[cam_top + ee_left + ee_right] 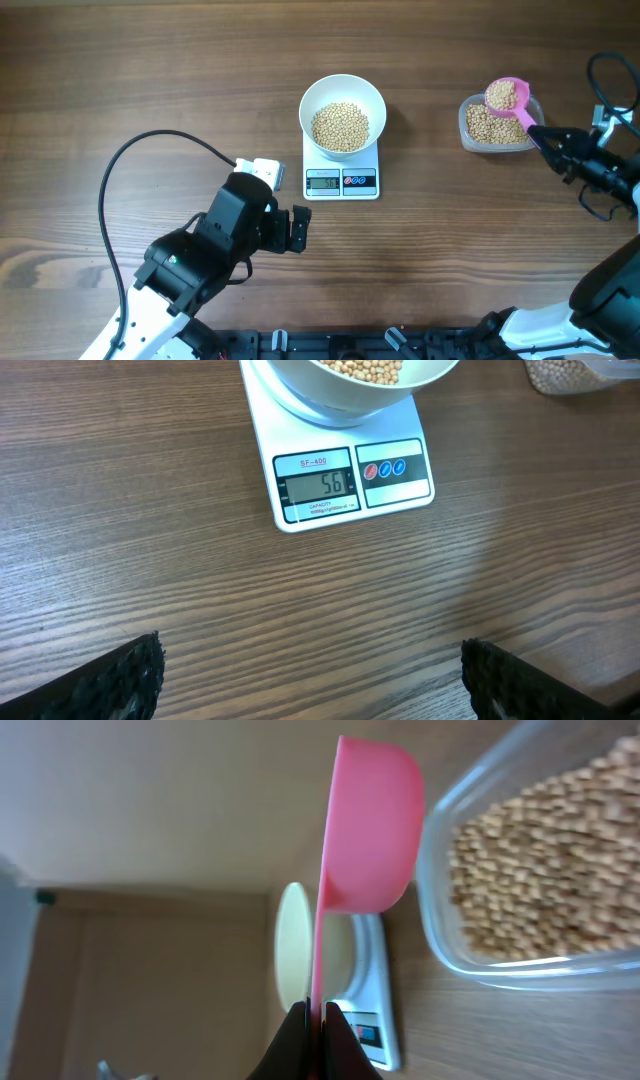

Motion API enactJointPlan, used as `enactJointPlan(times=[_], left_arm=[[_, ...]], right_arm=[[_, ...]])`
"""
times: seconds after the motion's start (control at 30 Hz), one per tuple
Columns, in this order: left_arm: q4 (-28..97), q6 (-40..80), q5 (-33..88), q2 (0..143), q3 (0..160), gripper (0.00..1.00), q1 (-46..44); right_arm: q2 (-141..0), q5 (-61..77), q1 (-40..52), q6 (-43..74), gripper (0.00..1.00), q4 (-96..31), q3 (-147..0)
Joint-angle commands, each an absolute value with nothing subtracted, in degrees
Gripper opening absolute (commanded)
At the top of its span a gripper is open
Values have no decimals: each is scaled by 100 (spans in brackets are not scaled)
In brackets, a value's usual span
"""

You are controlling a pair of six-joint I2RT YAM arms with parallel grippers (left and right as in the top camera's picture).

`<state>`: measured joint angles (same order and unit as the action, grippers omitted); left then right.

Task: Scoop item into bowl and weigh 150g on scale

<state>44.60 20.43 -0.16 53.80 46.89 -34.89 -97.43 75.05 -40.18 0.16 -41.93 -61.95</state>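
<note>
On the brown wood-grain table [120, 80], the scale [341, 182] carries the bowl [343, 84], part-filled with beans [340, 126], and its display reads 56, so scooping looks well short of done. Well to the right of the scale, the right jaws are clamped shut on the handle of the pink scoop [370, 830], heaped above the clear tub [465, 125]; next it must travel level to the scale and tip into the bowl without spilling. The left jaws gape wide and empty just in front of the scale, and beyond it only the bare table shows.
</note>
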Motion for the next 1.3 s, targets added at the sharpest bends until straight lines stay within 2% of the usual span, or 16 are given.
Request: enactJointPlan(times=[0.0,0.23,0.53,0.7,0.77,0.9,1.07,1.27], left_arm=[[4442,1975,-115,5402,4770,100,-3509],[4442,1975,-115,5402,4770,100,-3511],[4442,1975,-115,5402,4770,100,-3509],[4442,1975,-115,5402,4770,100,-3511],[4442,1975,-115,5402,4770,100,-3509],[4442,1975,-115,5402,4770,100,-3509],[4442,1975,-115,5402,4770,100,-3509],[4442,1975,-115,5402,4770,100,-3509]], right_arm=[[-9806,8455,-3990,-130,4,-4228,-6136],[-9804,9013,-3579,196,4,-4278,-6139],[-9714,9004,-2311,552,4,-4213,-6165],[-9491,8385,-1485,1756,4,-3262,-6165],[-9345,7933,-1031,2593,4,-2401,-6165],[-9325,7634,-458,3365,4,-1544,-6165],[-9325,6547,357,2917,4,-1411,-6165],[-9310,5719,676,1857,4,-1415,-6165]])
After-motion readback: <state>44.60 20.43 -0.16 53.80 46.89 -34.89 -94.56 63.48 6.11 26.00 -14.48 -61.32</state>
